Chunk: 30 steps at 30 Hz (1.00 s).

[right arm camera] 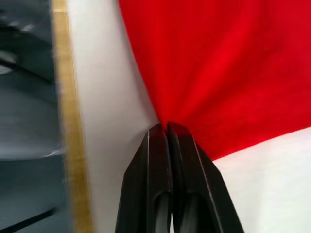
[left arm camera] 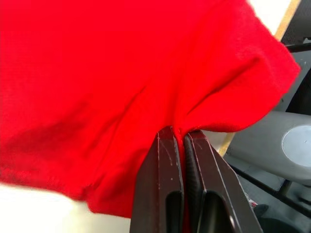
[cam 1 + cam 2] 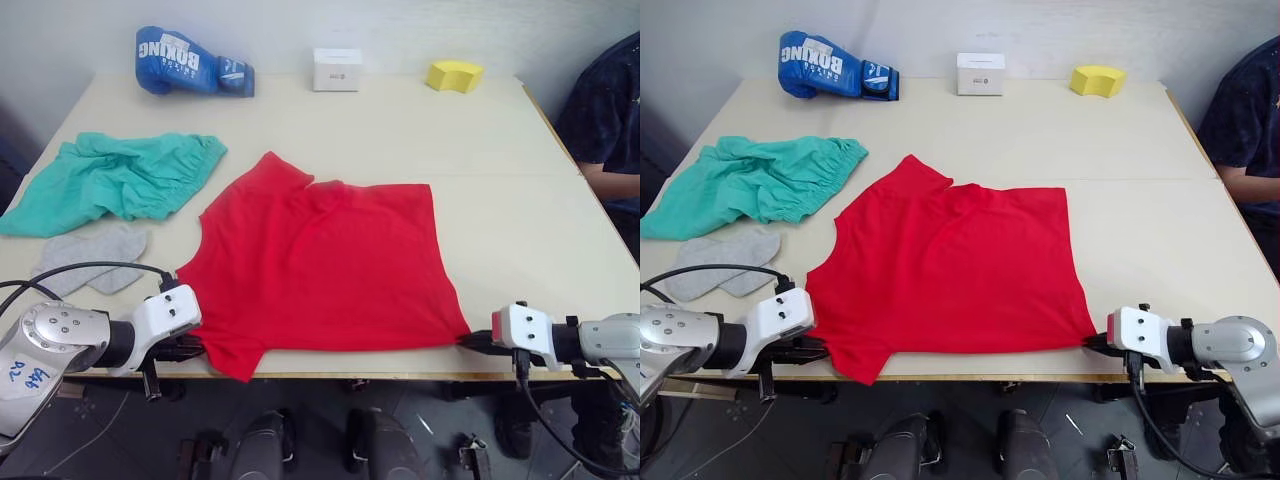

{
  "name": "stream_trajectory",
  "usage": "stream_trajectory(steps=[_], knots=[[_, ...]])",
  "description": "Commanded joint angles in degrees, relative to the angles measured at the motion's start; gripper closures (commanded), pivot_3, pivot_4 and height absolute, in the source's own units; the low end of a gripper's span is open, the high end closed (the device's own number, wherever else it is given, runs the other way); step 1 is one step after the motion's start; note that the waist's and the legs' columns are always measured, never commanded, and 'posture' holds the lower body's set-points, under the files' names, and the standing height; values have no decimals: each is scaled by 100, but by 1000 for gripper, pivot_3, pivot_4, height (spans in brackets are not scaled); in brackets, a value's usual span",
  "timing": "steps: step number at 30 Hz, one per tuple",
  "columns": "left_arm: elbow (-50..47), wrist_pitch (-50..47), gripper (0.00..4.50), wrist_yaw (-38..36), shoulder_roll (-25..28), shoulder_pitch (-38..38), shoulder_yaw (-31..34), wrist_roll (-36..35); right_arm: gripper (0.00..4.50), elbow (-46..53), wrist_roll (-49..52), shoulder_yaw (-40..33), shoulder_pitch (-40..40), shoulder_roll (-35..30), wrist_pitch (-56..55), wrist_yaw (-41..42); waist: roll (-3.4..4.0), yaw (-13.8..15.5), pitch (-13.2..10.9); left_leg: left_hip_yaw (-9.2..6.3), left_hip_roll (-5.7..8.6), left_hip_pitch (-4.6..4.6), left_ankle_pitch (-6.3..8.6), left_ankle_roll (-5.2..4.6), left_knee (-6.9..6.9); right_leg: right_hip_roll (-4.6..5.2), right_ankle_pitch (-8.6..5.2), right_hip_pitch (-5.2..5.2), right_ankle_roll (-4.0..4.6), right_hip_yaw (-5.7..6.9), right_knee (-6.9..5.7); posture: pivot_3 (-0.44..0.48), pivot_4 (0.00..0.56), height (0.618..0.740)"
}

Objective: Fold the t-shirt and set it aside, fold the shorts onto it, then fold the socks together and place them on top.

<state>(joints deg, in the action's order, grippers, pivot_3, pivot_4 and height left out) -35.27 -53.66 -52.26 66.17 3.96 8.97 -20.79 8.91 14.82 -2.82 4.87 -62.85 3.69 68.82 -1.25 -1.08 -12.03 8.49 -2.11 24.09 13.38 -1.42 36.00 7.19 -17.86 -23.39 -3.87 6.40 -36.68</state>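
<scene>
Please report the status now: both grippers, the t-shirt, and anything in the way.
Left gripper shut on t-shirt, near edge. Right gripper shut on its near right corner. T-shirt spread on table, unfolded. Shorts, socks lie left, apart; nothing blocking.

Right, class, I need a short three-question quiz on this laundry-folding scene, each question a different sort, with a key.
1. True or false: both grippers are shut on the t-shirt.
2. Which garment lies nearest the socks? A) shorts B) t-shirt
3. Fill in: the blue item at the table's far edge is a boxing ____.

Key: 1 true: left gripper and right gripper each pinch a near corner. 2 A. 3 glove.
</scene>
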Motion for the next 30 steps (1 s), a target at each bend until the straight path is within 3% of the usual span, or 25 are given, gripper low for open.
stream_trajectory(steps=[1,7,12,16,22,30], knots=[[-53,-201,4500,97,-37,-113,52,-109,4452,217,44,134,270,-243,844,239,-14,35,7,-2,-4,3,1,1,1,-4,-1,0,2,4,2,0,150,740],[152,-142,4500,30,-61,-670,-186,-238,4452,229,379,11,396,-119,1250,341,-38,175,21,-10,-9,3,18,-10,10,-8,-1,11,3,13,16,0,150,740],[1005,677,4500,-753,420,-1582,-973,111,4452,-490,312,-37,136,-168,958,583,-39,209,23,-6,-9,1,19,-13,8,-9,1,12,6,14,20,0,150,740],[1914,1232,4500,-1697,534,-2856,-1749,393,4452,-657,1096,-349,-253,-338,1808,1109,-37,254,21,-4,-7,11,16,-15,16,-8,10,8,4,17,24,0,150,740],[3073,1672,4500,-2586,138,-4141,-2522,779,4452,-897,1091,-305,-641,-275,1977,1309,-34,221,20,8,-11,17,-10,-32,21,-29,10,0,2,13,20,0,150,740],[4189,1891,4500,-2737,-731,-4711,-2868,1192,4452,-1056,976,3,-1401,402,2279,804,-36,189,18,19,-53,26,-3,-17,73,-66,8,-9,6,7,-13,0,150,740]])
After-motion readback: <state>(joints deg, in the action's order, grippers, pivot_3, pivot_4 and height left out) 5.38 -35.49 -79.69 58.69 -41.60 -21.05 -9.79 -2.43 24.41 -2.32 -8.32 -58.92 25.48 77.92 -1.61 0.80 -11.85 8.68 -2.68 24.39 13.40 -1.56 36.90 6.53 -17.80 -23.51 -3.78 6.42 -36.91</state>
